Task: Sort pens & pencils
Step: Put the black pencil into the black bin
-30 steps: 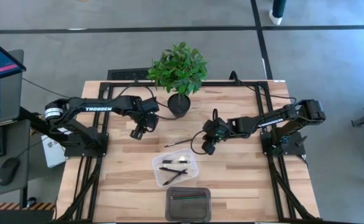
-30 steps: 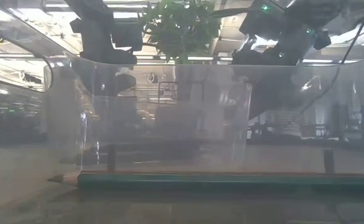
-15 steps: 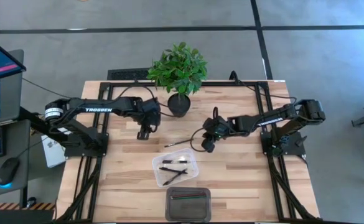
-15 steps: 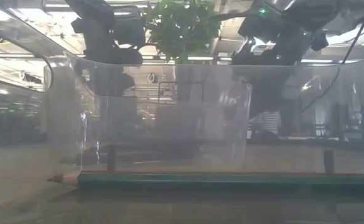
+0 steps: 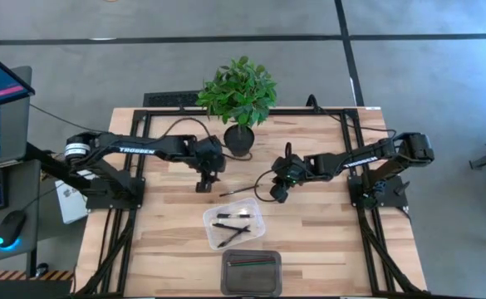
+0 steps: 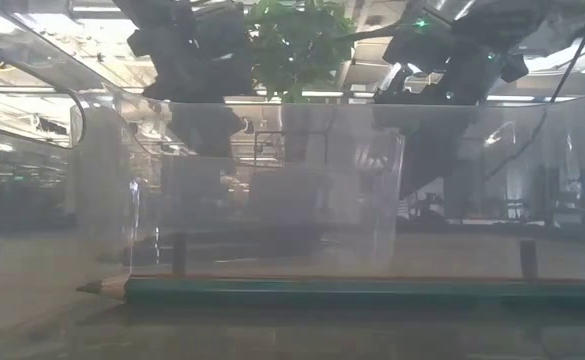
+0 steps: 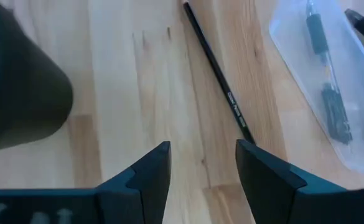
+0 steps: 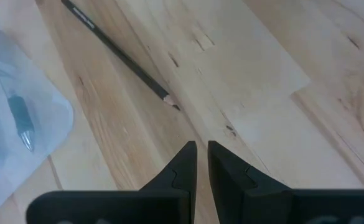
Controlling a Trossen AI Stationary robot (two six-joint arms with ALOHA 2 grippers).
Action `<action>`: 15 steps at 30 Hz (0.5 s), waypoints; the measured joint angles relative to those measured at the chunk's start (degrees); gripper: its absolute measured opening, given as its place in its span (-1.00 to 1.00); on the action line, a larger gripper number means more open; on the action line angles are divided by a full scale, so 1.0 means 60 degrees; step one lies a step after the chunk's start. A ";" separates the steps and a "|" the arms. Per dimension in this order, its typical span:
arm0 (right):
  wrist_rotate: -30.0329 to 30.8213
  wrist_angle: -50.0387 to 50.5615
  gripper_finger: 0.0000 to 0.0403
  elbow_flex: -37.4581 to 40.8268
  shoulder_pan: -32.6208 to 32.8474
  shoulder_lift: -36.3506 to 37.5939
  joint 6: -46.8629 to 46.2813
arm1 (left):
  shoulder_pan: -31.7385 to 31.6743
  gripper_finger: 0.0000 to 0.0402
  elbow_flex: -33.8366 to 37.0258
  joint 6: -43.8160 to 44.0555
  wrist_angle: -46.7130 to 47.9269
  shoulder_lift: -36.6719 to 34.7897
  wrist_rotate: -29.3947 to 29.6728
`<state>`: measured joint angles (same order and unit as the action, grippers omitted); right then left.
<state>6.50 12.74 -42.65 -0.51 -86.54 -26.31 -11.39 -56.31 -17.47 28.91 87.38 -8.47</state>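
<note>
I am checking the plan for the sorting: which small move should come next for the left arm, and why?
Probably the left end effector should move forward and down over the loose pencil. Its fingers are open with nothing between them, and the pencil lies bare on the table, just ahead of it and outside the clear tray. The right end effector is nearly shut and empty.

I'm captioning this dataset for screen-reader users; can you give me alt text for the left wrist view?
The left gripper hangs open above a pale wooden table, empty, with a slim dark pencil lying loose on the wood just ahead of its fingers. Beside the pencil, a clear plastic tray holds pens; a dark rounded shape fills one edge.
</note>
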 joint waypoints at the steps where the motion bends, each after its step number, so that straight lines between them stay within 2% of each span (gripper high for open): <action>1: 0.0000 0.0045 -0.70 0.0000 -0.0004 0.0000 -0.0002 | 0.0099 -0.15 -0.0097 0.0052 0.0018 0.0181 0.0037; 4: 0.0000 0.0057 -0.70 0.0000 -0.0004 0.0000 -0.0002 | 0.0351 -0.15 -0.0341 0.0114 0.0158 0.0700 0.0070; 9: 0.0000 0.0130 -0.70 0.0000 0.0022 0.0000 -0.0006 | 0.0597 -0.15 -0.0573 0.0073 0.0354 0.1295 0.0743; 15: 0.0000 0.0379 -0.70 0.0000 0.0018 -0.0001 -0.0007 | 0.0954 -0.15 -0.0674 0.0194 0.0328 0.1696 0.0458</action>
<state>6.50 15.01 -42.65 -0.40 -86.55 -26.36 -5.67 -60.36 -16.30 30.88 97.56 -5.72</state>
